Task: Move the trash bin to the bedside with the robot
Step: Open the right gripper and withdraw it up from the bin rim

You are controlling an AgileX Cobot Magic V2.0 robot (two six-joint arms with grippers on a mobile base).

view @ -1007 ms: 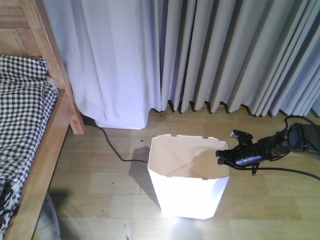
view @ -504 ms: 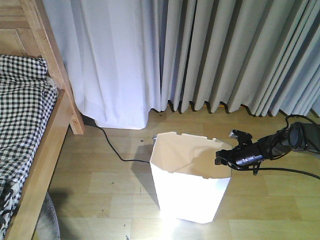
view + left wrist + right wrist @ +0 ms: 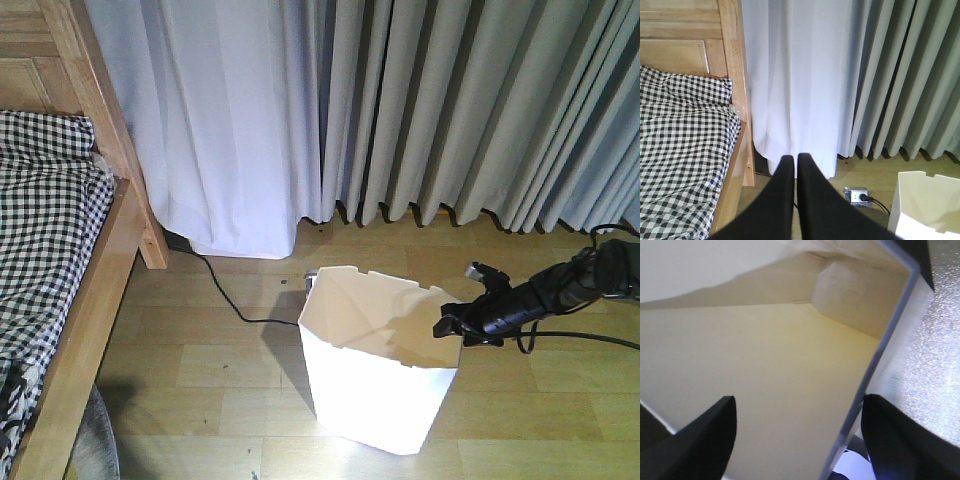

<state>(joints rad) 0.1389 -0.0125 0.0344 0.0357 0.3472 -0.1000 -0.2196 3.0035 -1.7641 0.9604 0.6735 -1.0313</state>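
The white trash bin (image 3: 375, 390) stands on the wooden floor at centre, tipped slightly. My right gripper (image 3: 452, 328) is at its right rim on a slim black arm. In the right wrist view this gripper (image 3: 800, 399) is open, and the bin's thin wall (image 3: 790, 365) runs between the fingers, one inside and one outside. The bed (image 3: 50, 200), with checked bedding and a light wooden frame, is at the left, well apart from the bin. My left gripper (image 3: 794, 157) is shut on nothing, pointing at the curtain beside the bed (image 3: 685, 135). The bin's corner (image 3: 920, 200) shows at the lower right.
Grey curtains (image 3: 450, 110) hang along the back wall. A black cable (image 3: 225, 295) runs over the floor from the bed's foot to a floor socket (image 3: 856, 195) behind the bin. More black cables (image 3: 590, 340) trail from the right arm.
The bin has turned and tipped, its base sliding a little toward the camera. The right gripper shifted a little at the rim and the arm's rear swung right.
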